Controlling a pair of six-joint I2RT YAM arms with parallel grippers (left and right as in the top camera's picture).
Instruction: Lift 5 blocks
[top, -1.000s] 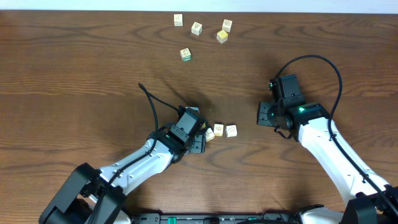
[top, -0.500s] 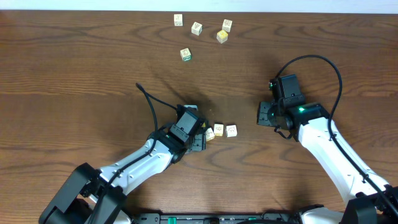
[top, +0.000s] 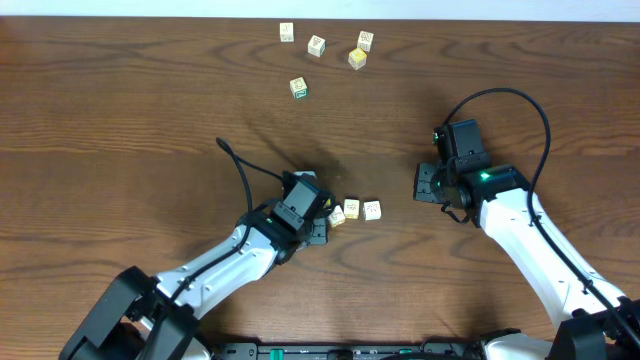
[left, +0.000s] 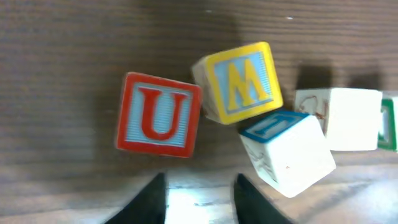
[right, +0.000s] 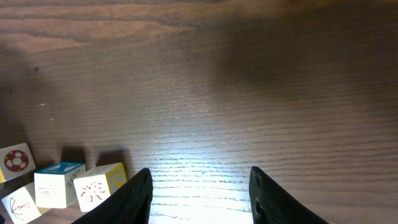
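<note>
Brown wood counter carries everything. From the near edge the left arm reaches to the middle, and the right arm stands well to its right. The left fingers are apart, with only bare counter between them. Just beyond them sits a tight cluster of blocks: the red U block, the tilted yellow M block and the blue-topped block. The right fingers are apart too and hold nothing. Other blocks lie right beside the cluster, and five more lie far away.

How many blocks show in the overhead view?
8. Five far blocks sit near the far edge; three near blocks lie beside the left tool. Others may hide under it.
</note>
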